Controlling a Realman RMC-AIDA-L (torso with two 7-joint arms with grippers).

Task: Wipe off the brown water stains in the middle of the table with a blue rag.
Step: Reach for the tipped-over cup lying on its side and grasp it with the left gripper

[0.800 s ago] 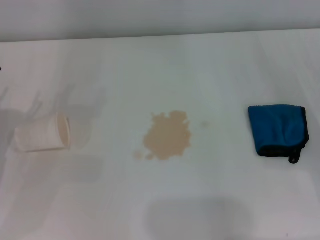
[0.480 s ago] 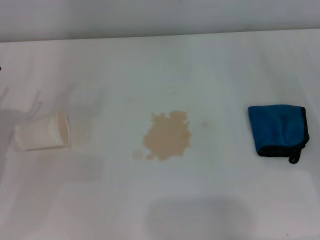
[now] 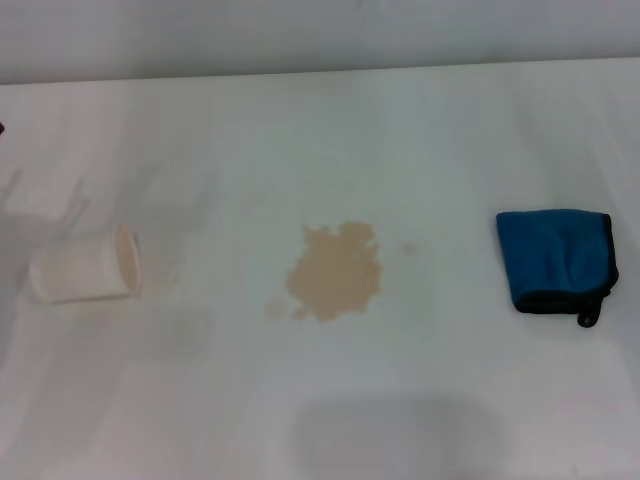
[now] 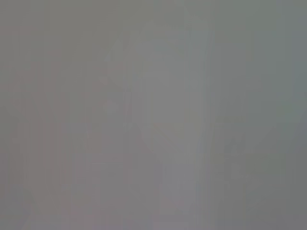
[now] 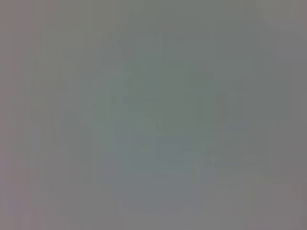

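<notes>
From the head camera we look down on the table (image 3: 330, 120), a plain white top that fills almost the whole view, with a pale wall running along its far edge. Near the middle lie the brown water stains (image 3: 335, 271) — one irregular tan blotch with ragged edges, and a couple of small droplets just off its near left side. A faint speck sits a little to its right.

Well to the right of the blotch we find the blue rag (image 3: 555, 258). It lies folded flat on the tabletop, bright blue on top with black edging along its near and right sides, and a short black loop tag pokes out at its near right corner. Bare white surface separates it from the stains; the two do not touch.

On the opposite side, well to the left of the stains, a white paper cup (image 3: 86, 266) lies tipped on its side, its open mouth turned toward the middle of the table. Soft grey shadows fall across the surface around and behind it.

We see neither the left gripper nor the right gripper in the head view, and both wrist views give us only a featureless grey field — the left set of fingers stands open, well above the table, but we cannot say how the right set of fingers stands, or where.
</notes>
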